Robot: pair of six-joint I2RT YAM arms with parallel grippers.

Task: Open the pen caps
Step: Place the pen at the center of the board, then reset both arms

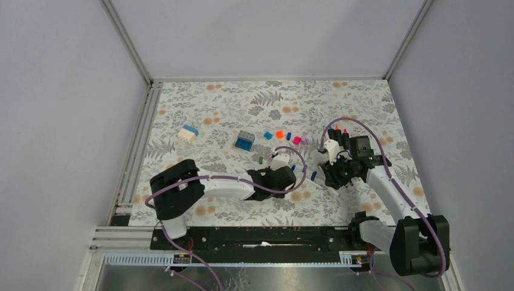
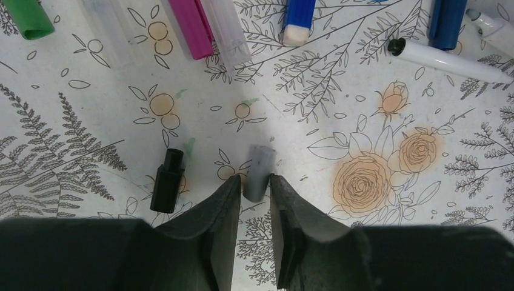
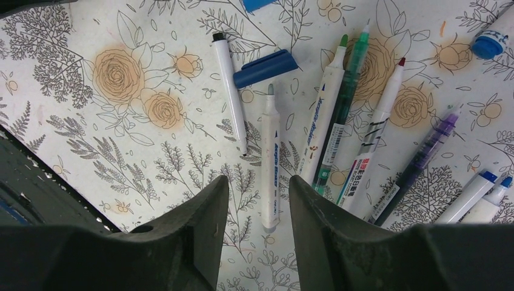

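In the left wrist view a grey pen cap (image 2: 259, 171) lies blurred between the tips of my left gripper (image 2: 254, 179). The jaws stand just wider than it, so the gripper is open. A black cap (image 2: 166, 180) lies to its left. Green (image 2: 29, 18), pink (image 2: 191, 27) and blue (image 2: 299, 18) caps lie farther off. My right gripper (image 3: 259, 182) is open above an uncapped white pen (image 3: 270, 163), with a blue cap (image 3: 265, 67) beyond it. From above, both grippers (image 1: 288, 171) (image 1: 324, 173) hang mid-table, near the orange (image 1: 279, 134) and pink (image 1: 296, 140) caps.
Several uncapped pens (image 3: 345, 103) fan out to the right of my right gripper. A white barrel (image 2: 448, 60) lies at the upper right of the left wrist view. A blue-and-grey block (image 1: 244, 140) and a white-and-blue block (image 1: 188, 133) sit farther back on the floral mat (image 1: 363, 103).
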